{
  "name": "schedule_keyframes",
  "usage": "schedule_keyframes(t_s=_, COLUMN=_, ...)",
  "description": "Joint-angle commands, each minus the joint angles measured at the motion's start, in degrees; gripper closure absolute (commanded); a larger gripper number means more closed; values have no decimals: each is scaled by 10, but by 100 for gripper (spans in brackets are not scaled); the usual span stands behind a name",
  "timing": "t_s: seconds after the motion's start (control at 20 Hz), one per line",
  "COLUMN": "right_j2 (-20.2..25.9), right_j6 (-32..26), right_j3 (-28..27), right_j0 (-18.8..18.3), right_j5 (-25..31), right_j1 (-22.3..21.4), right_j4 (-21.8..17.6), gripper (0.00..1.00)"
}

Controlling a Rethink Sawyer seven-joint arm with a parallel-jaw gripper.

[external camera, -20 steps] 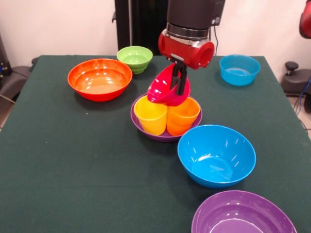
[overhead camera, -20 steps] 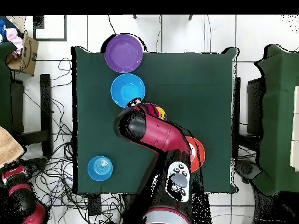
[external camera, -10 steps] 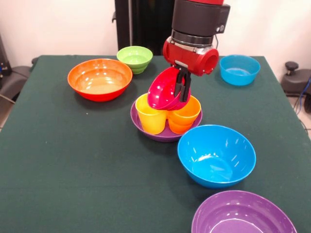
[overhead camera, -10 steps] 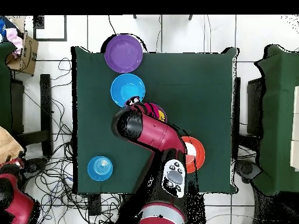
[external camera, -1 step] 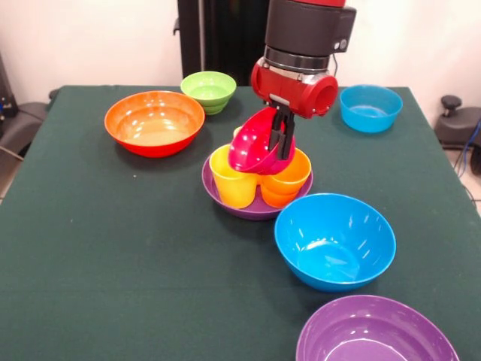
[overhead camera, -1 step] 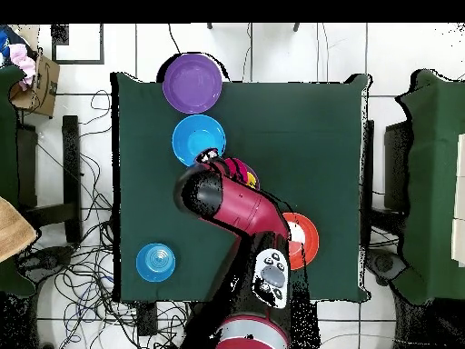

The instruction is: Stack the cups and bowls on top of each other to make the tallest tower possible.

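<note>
Jaws [external camera, -1 step: 281,137] clamp red bowl's [external camera, -1 step: 255,143] rim; bowl hangs tilted, over two cups [external camera, -1 step: 259,179] in purple bowl [external camera, -1 step: 255,210].

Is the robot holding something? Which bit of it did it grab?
Yes. The gripper is shut on the rim of a small glossy red plastic bowl, which hangs tilted over the yellow and orange cups.

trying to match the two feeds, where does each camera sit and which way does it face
Front view: sits across the table from the robot, facing it; shows the red and black arm's wrist and end effector gripping a tilted glossy red plastic bowl.
Overhead view: above the table, looking straight down; shows the whole arm reaching up from the bottom.
Shared: large glossy blue plastic bowl, turned half round between views.
</note>
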Motion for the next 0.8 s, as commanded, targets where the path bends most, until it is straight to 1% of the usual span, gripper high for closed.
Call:
schedule_keyframes(t_s=0.05, right_j2=28, right_j6=117, right_j3=21, right_j0=16, right_j5=-17, right_j1=25, right_j4=21, gripper=100)
schedule_keyframes(t_s=0.3, right_j2=30, right_j6=114, right_j3=23, right_j0=13, right_j5=-24, right_j1=30, right_j4=20, gripper=100)
schedule_keyframes(t_s=0.45, right_j2=40, right_j6=115, right_j3=33, right_j0=11, right_j5=-27, right_j1=30, right_j4=20, gripper=100)
schedule_keyframes(t_s=0.55, right_j2=54, right_j6=122, right_j3=51, right_j0=6, right_j5=-31, right_j1=23, right_j4=23, gripper=100)
schedule_keyframes(t_s=0.7, right_j2=79, right_j6=135, right_j3=83, right_j0=-4, right_j5=-53, right_j1=10, right_j4=25, gripper=100)
schedule_keyframes(t_s=0.8, right_j2=88, right_j6=140, right_j3=93, right_j0=-7, right_j5=-64, right_j1=8, right_j4=27, gripper=100)
